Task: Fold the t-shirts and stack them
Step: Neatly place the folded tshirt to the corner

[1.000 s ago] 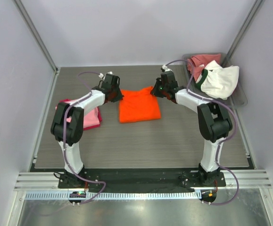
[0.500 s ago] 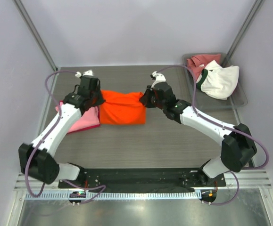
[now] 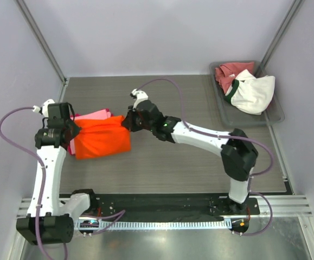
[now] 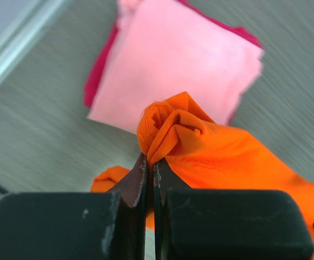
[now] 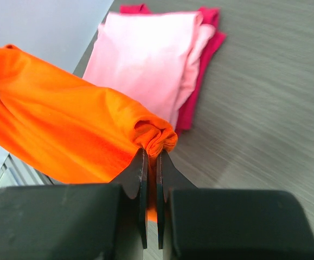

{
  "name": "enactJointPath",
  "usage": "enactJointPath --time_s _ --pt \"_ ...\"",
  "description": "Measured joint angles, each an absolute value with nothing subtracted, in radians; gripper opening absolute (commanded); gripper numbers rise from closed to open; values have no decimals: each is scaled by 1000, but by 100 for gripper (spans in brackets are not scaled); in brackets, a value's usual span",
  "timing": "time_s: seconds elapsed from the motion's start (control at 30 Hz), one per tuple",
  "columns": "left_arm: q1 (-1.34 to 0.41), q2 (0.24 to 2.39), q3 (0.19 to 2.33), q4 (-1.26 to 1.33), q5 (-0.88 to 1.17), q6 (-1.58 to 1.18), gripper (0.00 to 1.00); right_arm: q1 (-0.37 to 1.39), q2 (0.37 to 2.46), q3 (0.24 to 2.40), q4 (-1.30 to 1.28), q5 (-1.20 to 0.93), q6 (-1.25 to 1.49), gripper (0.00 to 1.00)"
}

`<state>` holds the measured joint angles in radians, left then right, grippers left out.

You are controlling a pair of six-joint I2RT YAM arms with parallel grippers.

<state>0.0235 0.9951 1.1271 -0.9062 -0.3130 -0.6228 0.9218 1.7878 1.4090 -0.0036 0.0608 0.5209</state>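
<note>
Left tool and right tool are each clamped shut on a bunched end of the folded orange t-shirt. It hangs stretched between them over the left side of the worktop, its long axis running from one tool to the other. Just beneath it lies the pink t-shirt, folded on top of the magenta t-shirt (seen from above, the orange cloth covers most of them). Setting it down squarely seems to need a small shift to the left, and the left arm is nearer that stack. Well apart at the far right, a tray holds the rose-red t-shirt and the white t-shirt, both unfolded.
</note>
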Motion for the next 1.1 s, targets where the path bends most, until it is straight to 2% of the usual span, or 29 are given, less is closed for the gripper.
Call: enactJointPath --time_s 0.2,0.3,0.8,1.1 --pt "228 1088 1127 -931 -303 -590 0 979 1995 1577 3 46 535 1" --pt "276 1131 1129 -933 -298 -584 0 990 2061 1639 2 46 541 1" --pt "366 1338 1211 -878 -276 -542 0 974 2290 1970 -51 54 532 1" --pt "382 1570 1353 -857 -228 -551 0 923 2446 2135 -62 23 561 1"
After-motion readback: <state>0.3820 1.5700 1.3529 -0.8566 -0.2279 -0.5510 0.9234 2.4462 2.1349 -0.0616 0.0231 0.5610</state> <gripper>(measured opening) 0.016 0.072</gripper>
